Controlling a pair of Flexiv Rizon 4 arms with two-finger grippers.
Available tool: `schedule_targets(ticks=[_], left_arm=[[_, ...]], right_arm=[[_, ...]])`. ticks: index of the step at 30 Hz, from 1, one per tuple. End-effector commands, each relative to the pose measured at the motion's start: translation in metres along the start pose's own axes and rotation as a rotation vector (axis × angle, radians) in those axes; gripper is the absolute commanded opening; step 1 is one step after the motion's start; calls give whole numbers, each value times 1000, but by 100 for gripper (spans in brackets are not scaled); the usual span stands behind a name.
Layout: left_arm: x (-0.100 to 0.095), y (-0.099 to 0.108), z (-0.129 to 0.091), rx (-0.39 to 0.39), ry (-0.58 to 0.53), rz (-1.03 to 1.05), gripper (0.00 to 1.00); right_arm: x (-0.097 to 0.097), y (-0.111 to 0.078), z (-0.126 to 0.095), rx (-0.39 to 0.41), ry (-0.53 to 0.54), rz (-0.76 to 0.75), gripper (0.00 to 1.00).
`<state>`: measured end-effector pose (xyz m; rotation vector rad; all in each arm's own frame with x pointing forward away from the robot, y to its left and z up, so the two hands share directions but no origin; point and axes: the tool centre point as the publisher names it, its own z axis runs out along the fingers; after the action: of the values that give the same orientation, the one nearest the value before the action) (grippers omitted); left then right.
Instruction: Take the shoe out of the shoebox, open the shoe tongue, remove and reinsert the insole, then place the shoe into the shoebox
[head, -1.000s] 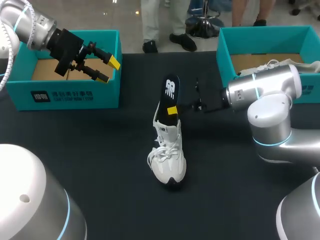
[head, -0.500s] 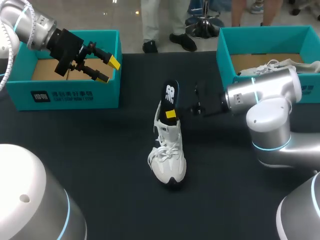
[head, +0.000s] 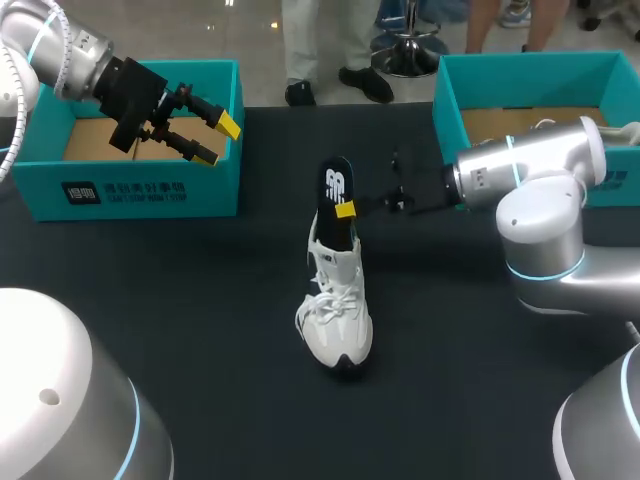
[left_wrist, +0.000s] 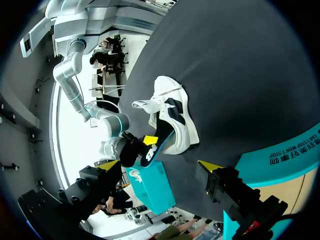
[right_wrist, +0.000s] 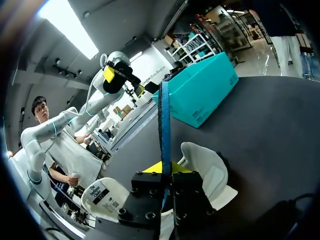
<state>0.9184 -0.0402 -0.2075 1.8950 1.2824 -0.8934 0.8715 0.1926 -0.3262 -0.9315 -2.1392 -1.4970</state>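
Observation:
A white sneaker (head: 336, 322) stands on the dark table near the middle, toe toward me. A dark blue insole (head: 337, 192) rises steeply out of its heel opening. My right gripper (head: 345, 210) is shut on the insole's edge just above the shoe's collar. In the right wrist view the insole (right_wrist: 164, 122) stands edge-on between the shut fingers, with the shoe (right_wrist: 206, 170) just beyond. My left gripper (head: 218, 141) hangs open over the left shoebox (head: 150, 188), holding nothing. The left wrist view shows the shoe (left_wrist: 175, 117) and insole (left_wrist: 150, 154) far ahead of my left gripper (left_wrist: 159, 167).
A second teal shoebox (head: 530, 70) stands at the back right behind my right arm, with another white shoe (head: 555, 127) inside. The left box shows a bare cardboard floor (head: 85, 140). Dark tabletop (head: 200, 300) lies around the sneaker.
My right gripper dipped with the insole toward the shoe, then came back up a little. The insole now stands slightly higher. The left arm has not moved.

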Motion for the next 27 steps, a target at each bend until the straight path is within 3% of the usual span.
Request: schedule_targets(ticks=[1, 15, 16, 17, 27], left_arm=[[0, 0, 0, 0, 3, 1, 100], [0, 0, 0, 0, 3, 1, 100], [0, 0, 0, 0, 3, 1, 100], [0, 0, 0, 0, 3, 1, 100], [0, 0, 0, 0, 3, 1, 100]], right_arm=[[-5, -1, 11, 12, 36, 12, 0], [9, -34, 25, 73, 97, 101, 0], [9, -34, 24, 67, 88, 98, 11], [10, -31, 22, 65, 83, 95, 35], [7, -6, 7, 51, 35, 39, 36]])
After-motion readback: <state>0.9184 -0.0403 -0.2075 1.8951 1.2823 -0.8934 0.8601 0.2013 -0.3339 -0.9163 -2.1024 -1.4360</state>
